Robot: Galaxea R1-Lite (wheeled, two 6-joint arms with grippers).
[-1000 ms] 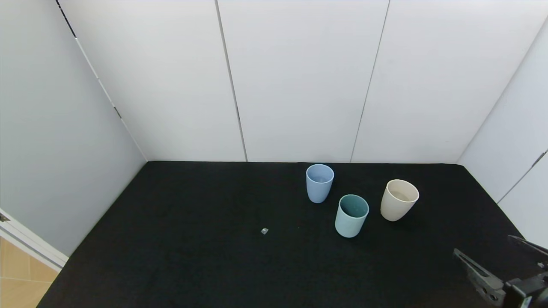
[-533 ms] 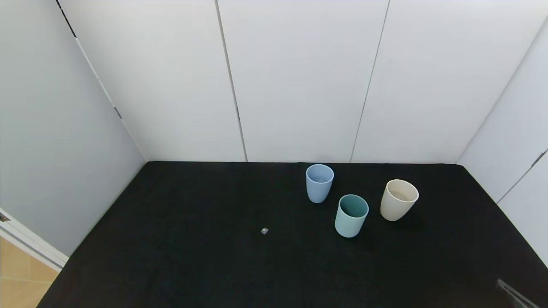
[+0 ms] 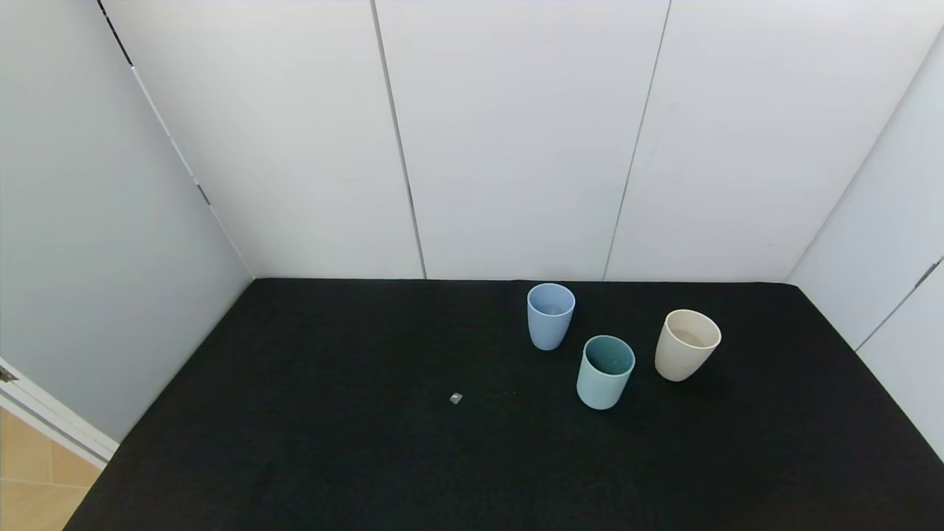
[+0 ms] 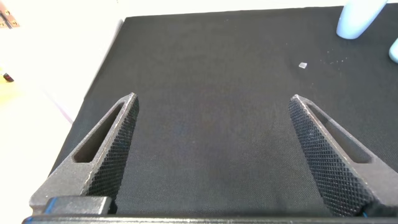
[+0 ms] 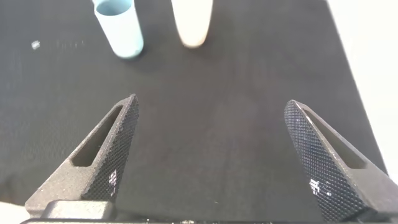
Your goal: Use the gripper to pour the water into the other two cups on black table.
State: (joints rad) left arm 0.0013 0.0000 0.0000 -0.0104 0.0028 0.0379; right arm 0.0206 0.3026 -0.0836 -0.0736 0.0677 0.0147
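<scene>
Three cups stood upright on the black worktop (image 3: 332,442), left gripper (image 4: 211,106) and right gripper (image 5: 208,112) both spread apart, holding nothing.

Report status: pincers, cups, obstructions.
Left pincer and right pincer open, holding nothing. Mint-green cup, light blue cup, cream cup upright, untouched. Nothing blocking.

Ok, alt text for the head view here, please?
Three upright cups stand apart on a black table: a light blue cup farthest back, a mint-green cup nearest, a cream cup to the right. No arm shows; a small pale scrap lies left.
</scene>
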